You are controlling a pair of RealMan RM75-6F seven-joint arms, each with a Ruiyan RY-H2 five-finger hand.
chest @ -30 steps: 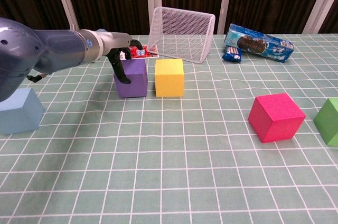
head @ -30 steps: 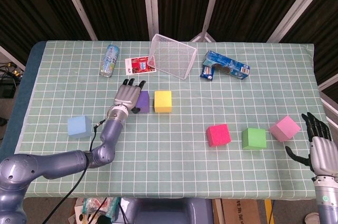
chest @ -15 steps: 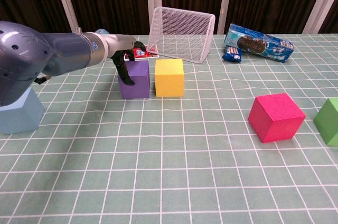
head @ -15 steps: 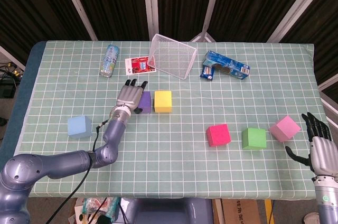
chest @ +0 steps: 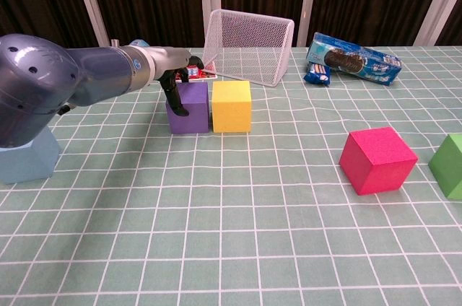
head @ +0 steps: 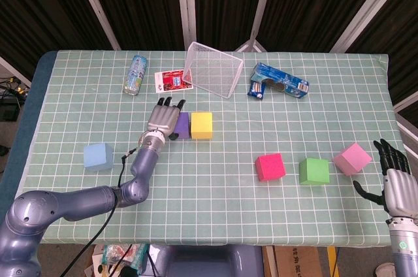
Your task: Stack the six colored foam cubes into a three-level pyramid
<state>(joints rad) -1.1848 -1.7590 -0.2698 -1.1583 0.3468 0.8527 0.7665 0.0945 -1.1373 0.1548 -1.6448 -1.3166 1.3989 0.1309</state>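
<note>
A: Where's the left hand (head: 164, 119)?

B: Laid over the purple foam cube (chest: 189, 107), fingers (chest: 175, 97) reaching past its back, clasping it against the green checked table cloth (head: 222, 195). The right hand (head: 392, 179) hangs off the table's right edge, fingers apart, holding nothing.

A: So which step?

B: Building the base row, I'd judge. The purple cube sits just beside the yellow foam cube (head: 201, 125), nearly touching. The light blue foam cube (head: 98, 157) lies well apart to the left; the magenta foam cube (head: 270, 166), green foam cube (head: 314, 171) and pink foam cube (head: 351, 158) wait on the right.

A: Next?

B: Close the last sliver, let go, fetch a third base cube.

A: Changed since a second ago?

B: The purple cube has slid right, towards the yellow one.
</note>
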